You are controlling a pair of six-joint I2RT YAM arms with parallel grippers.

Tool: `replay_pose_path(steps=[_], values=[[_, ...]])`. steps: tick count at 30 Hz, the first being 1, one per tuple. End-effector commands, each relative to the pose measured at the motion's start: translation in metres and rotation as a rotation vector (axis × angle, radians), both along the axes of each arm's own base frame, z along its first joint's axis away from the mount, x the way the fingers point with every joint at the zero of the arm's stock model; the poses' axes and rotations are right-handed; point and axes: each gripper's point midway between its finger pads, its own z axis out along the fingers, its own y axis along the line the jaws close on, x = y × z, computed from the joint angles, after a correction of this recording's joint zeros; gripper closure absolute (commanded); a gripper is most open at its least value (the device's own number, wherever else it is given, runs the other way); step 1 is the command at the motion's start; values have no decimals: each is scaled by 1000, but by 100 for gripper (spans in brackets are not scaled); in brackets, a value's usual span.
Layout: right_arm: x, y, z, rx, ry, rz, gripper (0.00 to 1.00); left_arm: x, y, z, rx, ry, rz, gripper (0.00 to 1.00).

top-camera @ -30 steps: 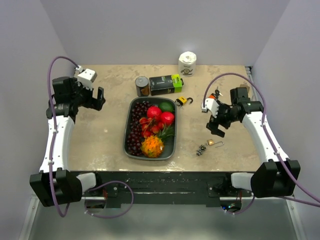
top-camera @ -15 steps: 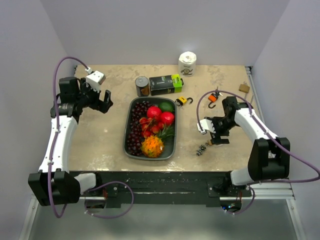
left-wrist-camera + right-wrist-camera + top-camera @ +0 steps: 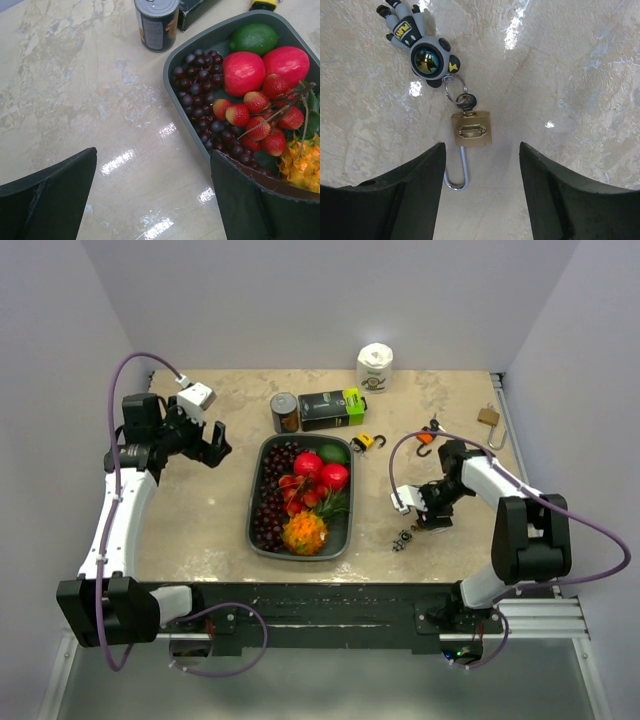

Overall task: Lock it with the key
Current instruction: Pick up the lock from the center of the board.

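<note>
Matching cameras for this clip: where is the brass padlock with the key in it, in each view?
Top external: right of centre, largely hidden under the right gripper, just right of the astronaut keychain.
Left wrist: not in it.
Right wrist: centre, padlock lying flat between the open fingers, shackle pointing down the picture.
Shared landmark: the astronaut keychain, upper left in the right wrist view.

Open pincer point(image 3: 481, 187) over keyed padlock point(image 3: 471, 129)
</note>
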Motion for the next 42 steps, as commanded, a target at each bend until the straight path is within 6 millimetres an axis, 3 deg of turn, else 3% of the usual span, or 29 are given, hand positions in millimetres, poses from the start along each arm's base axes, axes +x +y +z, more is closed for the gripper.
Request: replay_pose_path(steps=[1,13,20,23,26,27,29,36,42], values=[[4,3,-6,13,-16,10,38,1,-8,5,-19,-18,-31,1],[-3,4,-22,20,25,3,43,4,-9,3,-32,-1,-26,1],[-21,1,-33,5,55,14,49,10,-9,1,-31,17,-35,1],[-23,2,-35,11,60,0,59,12,-11,4,-39,20,-46,1],[-20,5,-30,21,90,-68,82,15,-14,8,-36,10,-58,2],[-13,10,-21,51,90,-99,94,16,-15,9,-34,5,-63,2],[-3,17,-2,90,97,-190,100,18,-18,17,-29,-16,-68,1],[5,50,68,295,106,-354,100,25,-40,46,-67,-100,-135,1],[18,66,124,508,137,-554,100,28,-93,75,-151,-193,-244,2]])
